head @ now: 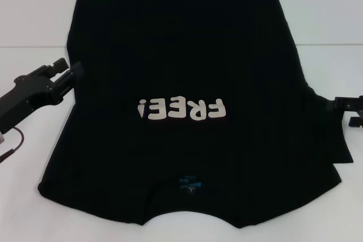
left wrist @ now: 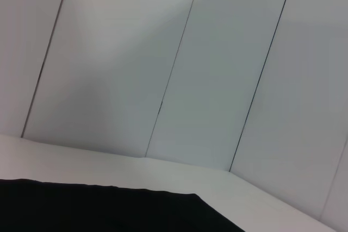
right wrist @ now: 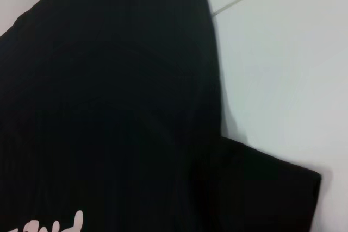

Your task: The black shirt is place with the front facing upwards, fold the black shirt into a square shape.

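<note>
The black shirt lies flat on the white worktop, front up, neck on the near side. Its "FREE!" lettering sits in the middle. The left hand is at the shirt's left edge, its fingers apart. The right hand is at the right sleeve; it is open.
</note>
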Controlling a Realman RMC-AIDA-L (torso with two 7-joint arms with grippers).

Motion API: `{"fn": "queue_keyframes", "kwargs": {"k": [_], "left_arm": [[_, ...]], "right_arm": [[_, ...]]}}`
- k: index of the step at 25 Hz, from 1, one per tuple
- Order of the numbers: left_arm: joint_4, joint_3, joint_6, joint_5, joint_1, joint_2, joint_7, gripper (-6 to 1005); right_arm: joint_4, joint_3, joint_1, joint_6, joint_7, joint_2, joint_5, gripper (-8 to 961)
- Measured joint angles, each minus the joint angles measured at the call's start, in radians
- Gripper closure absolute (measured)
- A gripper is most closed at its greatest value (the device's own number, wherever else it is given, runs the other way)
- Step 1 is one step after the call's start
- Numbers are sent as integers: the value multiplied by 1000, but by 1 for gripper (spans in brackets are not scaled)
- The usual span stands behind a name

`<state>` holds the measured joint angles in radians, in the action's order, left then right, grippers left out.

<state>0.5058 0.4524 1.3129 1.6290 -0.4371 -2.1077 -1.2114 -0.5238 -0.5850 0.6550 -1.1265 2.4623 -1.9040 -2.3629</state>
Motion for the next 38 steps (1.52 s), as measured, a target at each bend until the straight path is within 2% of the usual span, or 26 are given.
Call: {"fn": "queue_keyframes", "kwargs": {"k": [10,23,31,38], "left_arm": [[-6,0,-29,0,-9,-2,23,533],[-6,0,-42,-1,-20,-3,35,533],[-6,0,-54,-2,-23,-3,35,533],[-6,0,-58,-2,-27,-5,40,532]], "right_arm": [[53,-12,29,56,-10,-12,-2,27],[61,5,25,103,-19,-23,13,29],[61,10,25,113,-18,-20,23,215],[77,4,37,92,-14,-21,18,510]]}}
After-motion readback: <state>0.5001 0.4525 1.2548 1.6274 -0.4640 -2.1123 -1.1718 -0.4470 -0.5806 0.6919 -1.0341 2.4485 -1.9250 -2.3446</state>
